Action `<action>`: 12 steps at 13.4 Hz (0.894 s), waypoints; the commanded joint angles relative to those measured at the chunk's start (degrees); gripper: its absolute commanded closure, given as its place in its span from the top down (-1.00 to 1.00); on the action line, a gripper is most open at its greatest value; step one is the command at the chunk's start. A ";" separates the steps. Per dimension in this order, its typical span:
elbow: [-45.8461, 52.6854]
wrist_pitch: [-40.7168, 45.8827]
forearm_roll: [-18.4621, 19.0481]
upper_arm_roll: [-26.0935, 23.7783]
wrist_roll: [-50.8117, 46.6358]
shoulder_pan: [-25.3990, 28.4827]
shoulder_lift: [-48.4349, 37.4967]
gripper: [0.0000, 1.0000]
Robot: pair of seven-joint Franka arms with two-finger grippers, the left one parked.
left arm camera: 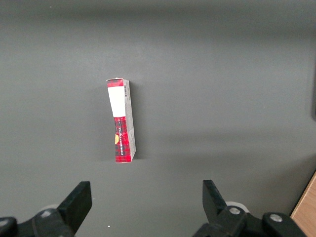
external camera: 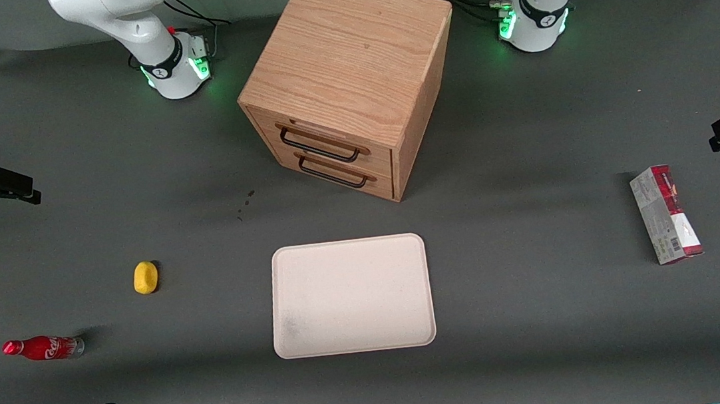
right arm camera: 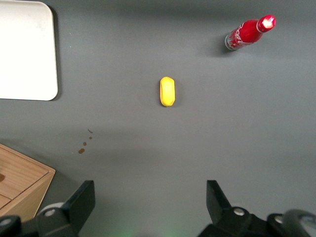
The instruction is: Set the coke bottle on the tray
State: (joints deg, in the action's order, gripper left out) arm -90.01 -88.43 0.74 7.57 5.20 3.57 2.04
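The coke bottle (external camera: pixel 44 347) (right arm camera: pixel 247 33), slim and red with white script and a silvery base, lies on its side on the grey table toward the working arm's end, near the front camera. The cream tray (external camera: pixel 350 295) (right arm camera: pixel 24 49) lies flat mid-table, in front of the drawer box, with nothing on it. My gripper (external camera: pixel 31 193) (right arm camera: pixel 149 197) hangs open and holds nothing. It is well above the table at the working arm's end, farther from the front camera than the bottle and far from it.
A small yellow object (external camera: pixel 146 277) (right arm camera: pixel 167 91) lies between bottle and tray. The wooden drawer box (external camera: pixel 347 83) (right arm camera: pixel 19 182) stands farther from the front camera than the tray. A red-and-grey carton (external camera: pixel 666 213) (left arm camera: pixel 122 121) lies toward the parked arm's end.
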 commanded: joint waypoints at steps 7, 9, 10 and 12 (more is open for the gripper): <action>4.55 -0.60 0.23 1.82 0.68 -2.24 4.01 1.00; 10.00 -0.25 -0.30 2.62 6.11 -4.97 8.67 1.00; 12.81 -0.16 -0.39 2.53 7.79 -7.07 11.21 1.00; 19.39 0.37 -1.35 2.45 8.94 -10.76 17.18 1.00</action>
State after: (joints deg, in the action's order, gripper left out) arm -80.15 -89.88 0.72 10.00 11.50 -4.33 11.68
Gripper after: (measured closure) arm 0.000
